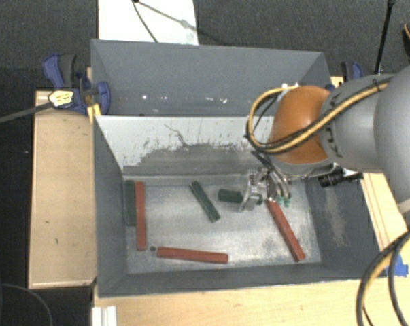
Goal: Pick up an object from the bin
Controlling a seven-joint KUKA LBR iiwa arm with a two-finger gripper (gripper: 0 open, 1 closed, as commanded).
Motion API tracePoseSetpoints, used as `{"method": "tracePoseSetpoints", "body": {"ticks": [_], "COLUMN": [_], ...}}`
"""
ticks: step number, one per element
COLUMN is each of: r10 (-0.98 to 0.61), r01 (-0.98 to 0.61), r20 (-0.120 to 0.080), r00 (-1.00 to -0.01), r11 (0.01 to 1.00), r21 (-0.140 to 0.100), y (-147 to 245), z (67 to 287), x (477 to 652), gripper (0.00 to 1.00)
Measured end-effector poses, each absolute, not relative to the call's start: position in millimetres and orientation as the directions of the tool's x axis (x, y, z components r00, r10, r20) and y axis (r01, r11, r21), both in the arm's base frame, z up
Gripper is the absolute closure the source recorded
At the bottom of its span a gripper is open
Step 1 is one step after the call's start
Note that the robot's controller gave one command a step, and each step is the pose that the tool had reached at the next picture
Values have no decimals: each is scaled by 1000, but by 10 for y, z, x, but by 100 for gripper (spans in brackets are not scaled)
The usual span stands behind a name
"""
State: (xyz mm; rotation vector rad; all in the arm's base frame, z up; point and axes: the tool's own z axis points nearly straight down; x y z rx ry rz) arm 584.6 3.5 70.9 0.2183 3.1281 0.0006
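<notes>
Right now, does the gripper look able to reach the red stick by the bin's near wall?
Probably yes: the red stick lies flat with nothing on it, and bare floor separates it from the gripper.

arm (385, 124): fat silver-grey link, smooth rounded casing. Glossy orange cover (301, 124) on the wrist, dome-shaped. Yellow and black cables (252, 117) loop round its left side and run back along the link. black fitting (337, 177) under the wrist. gripper (260, 195): small bare-metal assembly with green bits.
</notes>
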Motion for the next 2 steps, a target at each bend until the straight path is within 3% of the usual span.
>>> {"method": "tracePoseSetpoints", "body": {"ticks": [1, 2], "r10": [-117, -536], "r01": [-117, -536], "r20": [-10, -9], "r00": [-993, -844], "r11": [993, 844], "r21": [1, -5], "y": [492, 398], "z": [1907, 2930], "x": [5645, 5694], "gripper": [100, 100]}}
